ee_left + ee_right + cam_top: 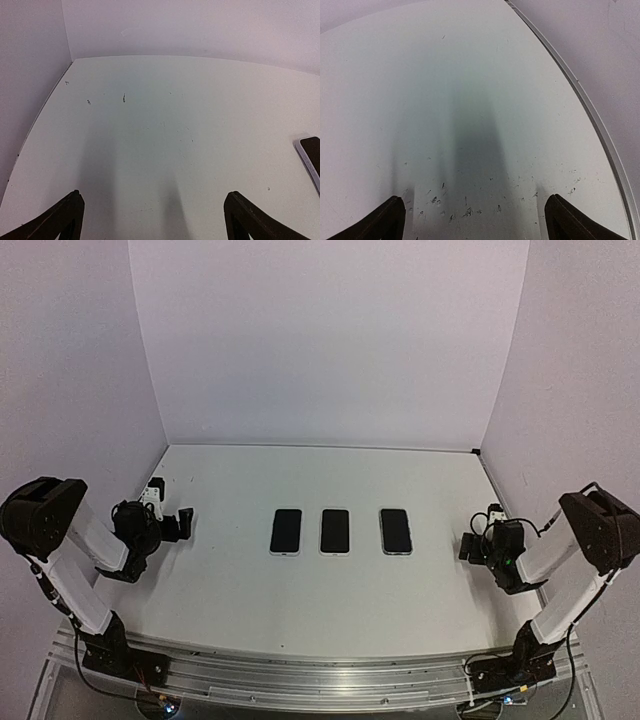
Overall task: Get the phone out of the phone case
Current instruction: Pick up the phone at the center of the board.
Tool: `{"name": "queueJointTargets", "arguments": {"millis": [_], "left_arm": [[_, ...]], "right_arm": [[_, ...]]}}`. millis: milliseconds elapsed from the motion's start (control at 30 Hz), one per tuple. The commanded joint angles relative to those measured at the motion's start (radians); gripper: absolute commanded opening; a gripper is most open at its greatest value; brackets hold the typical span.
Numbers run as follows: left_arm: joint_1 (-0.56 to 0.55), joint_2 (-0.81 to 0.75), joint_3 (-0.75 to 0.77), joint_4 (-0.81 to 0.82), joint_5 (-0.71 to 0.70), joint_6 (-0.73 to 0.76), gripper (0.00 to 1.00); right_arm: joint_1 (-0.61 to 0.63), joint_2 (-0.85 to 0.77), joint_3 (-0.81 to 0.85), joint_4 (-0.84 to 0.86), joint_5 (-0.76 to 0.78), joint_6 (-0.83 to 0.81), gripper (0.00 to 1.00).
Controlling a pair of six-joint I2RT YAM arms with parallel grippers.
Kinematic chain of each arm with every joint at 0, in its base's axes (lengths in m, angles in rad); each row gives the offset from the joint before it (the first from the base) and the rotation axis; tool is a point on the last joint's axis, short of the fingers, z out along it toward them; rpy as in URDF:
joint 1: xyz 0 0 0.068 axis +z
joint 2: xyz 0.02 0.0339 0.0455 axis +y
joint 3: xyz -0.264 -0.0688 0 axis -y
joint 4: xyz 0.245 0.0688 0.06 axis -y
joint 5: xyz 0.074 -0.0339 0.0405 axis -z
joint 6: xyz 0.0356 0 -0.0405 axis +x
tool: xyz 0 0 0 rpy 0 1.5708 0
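Left wrist view: a phone (311, 156) at three o'clock runs off the right edge. From above, the row of three phones (335, 531) is too small to tell which is cased.

Left phone (286, 531): flat, dark screen up, short end toward the bench's (320, 475) far edge; leftmost in a mid-bench row of three.
Middle phone (335, 531): same pose, just beside the left one, not touching.
Right phone (396, 531): flat, screen up, turned slightly, a wider gap from the middle one.
Phone case (303, 156): pale band hugging the left phone's screen, clearest in the left wrist view; similar pale rims on the other two.
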Motion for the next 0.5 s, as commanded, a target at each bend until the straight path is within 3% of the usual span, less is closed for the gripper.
{"name": "queueJointTargets", "arguments": {"millis": [0, 100, 233, 267, 367, 467], "left_arm": [[-0.003, -0.004, 0.025, 0.048, 0.009, 0.009, 1.00], [-0.002, -0.002, 0.025, 0.051, 0.010, 0.009, 1.00], [-0.003, -0.037, 0.031, 0.024, 0.037, 0.014, 1.00], [-0.003, -0.068, 0.057, -0.052, 0.051, 0.021, 1.00], [-0.003, -0.148, 0.303, -0.530, 0.135, 0.034, 1.00], [-0.004, -0.127, 0.526, -0.830, 0.202, -0.096, 0.96]], "right_arm": [[-0.004, -0.064, 0.090, -0.159, 0.023, -0.002, 0.98], [-0.004, -0.145, 0.281, -0.466, 0.107, 0.037, 0.98], [-0.004, -0.199, 0.459, -0.631, -0.014, 0.089, 0.98], [-0.004, -0.203, 0.501, -0.694, -0.077, 0.119, 0.98], [-0.003, -0.190, 0.639, -0.862, -0.266, 0.243, 0.85], [0.027, -0.153, 0.757, -0.986, -0.407, 0.400, 0.71]]}}
